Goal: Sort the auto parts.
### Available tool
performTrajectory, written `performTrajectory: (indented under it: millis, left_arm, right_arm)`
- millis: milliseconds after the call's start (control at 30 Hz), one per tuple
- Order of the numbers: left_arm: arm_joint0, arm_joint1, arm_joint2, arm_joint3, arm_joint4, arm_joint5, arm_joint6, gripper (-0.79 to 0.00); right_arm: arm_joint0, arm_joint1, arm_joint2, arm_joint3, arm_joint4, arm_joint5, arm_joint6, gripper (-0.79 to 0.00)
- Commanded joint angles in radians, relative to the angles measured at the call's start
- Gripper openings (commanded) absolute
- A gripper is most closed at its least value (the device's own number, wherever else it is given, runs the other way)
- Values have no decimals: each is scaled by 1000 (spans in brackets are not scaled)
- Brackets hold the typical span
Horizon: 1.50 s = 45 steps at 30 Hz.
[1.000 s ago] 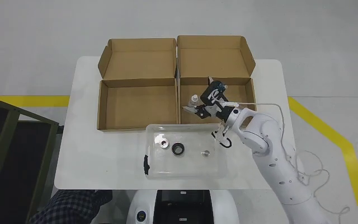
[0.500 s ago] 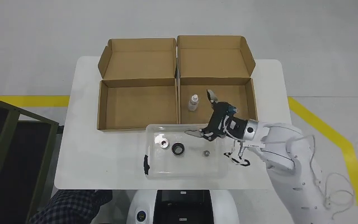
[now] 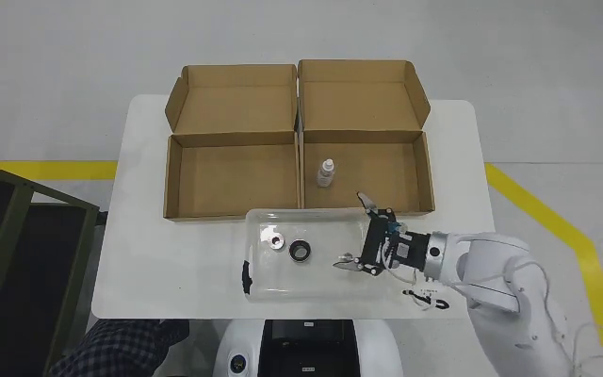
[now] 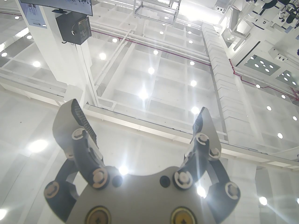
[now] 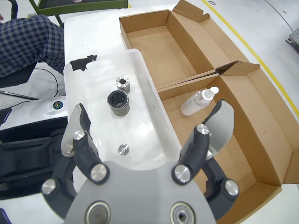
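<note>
Clear plastic tray (image 3: 301,281) on the white worktop (image 3: 141,264) holds three auto parts: a dark bearing ring (image 5: 118,103), a slotted steel bushing (image 5: 123,84) and a small steel disc (image 5: 123,149). The right end effector (image 5: 150,107) (fingers spread apart, empty) hovers above the disc end. The left end effector (image 4: 136,107), likewise spread, faces the ceiling. A white spray bottle (image 5: 197,101) sits in the right cardboard box (image 3: 377,179).

White table (image 3: 141,188), open cardboard box (image 3: 231,179), second box (image 3: 377,184) beside it, clear tray (image 3: 283,280)

Three parts (image 3: 301,251) in tray (image 3: 283,281); bottle (image 3: 325,172) in right box (image 3: 382,179) behind it.
</note>
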State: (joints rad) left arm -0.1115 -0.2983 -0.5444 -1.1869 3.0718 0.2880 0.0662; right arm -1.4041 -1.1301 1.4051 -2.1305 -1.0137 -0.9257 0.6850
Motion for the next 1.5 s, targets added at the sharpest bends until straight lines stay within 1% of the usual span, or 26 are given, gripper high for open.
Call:
performTrajectory:
  millis: [0, 167, 267, 400, 700, 1067, 1200, 1367, 1400, 1467]
  left_arm:
    - [0, 0, 0, 0, 0, 0, 0, 0]
    - [0, 0, 0, 0, 0, 0, 0, 0]
    - [0, 0, 0, 0, 0, 0, 0, 0]
    - [0, 0, 0, 0, 0, 0, 0, 0]
    - [0, 0, 0, 0, 0, 0, 0, 0]
    - [0, 0, 0, 0, 0, 0, 0, 0]
    - [0, 0, 0, 0, 0, 0, 0, 0]
    - [0, 0, 0, 0, 0, 0, 0, 0]
    - [0, 0, 0, 0, 0, 0, 0, 0]
    - [0, 0, 0, 0, 0, 0, 0, 0]
  right_arm:
    - [-6, 5, -4, 7, 4, -25, 23, 0]
    - [0, 18, -35, 24, -20, -63, 103, 0]
    - [17, 24, -60, 29, -43, -59, 151, 0]
    - [50, 33, -104, 69, -55, -47, 162, 0]
    - [132, 67, -209, 172, -109, -16, 193, 0]
    - [192, 118, -311, 176, -143, 27, 237, 0]
    - [215, 137, -347, 175, -145, 46, 255, -74]
    - [247, 157, -392, 177, -129, 62, 272, -320]
    - [253, 161, -400, 178, -124, 66, 275, -394]
    - [267, 168, -416, 179, -117, 74, 283, -400]
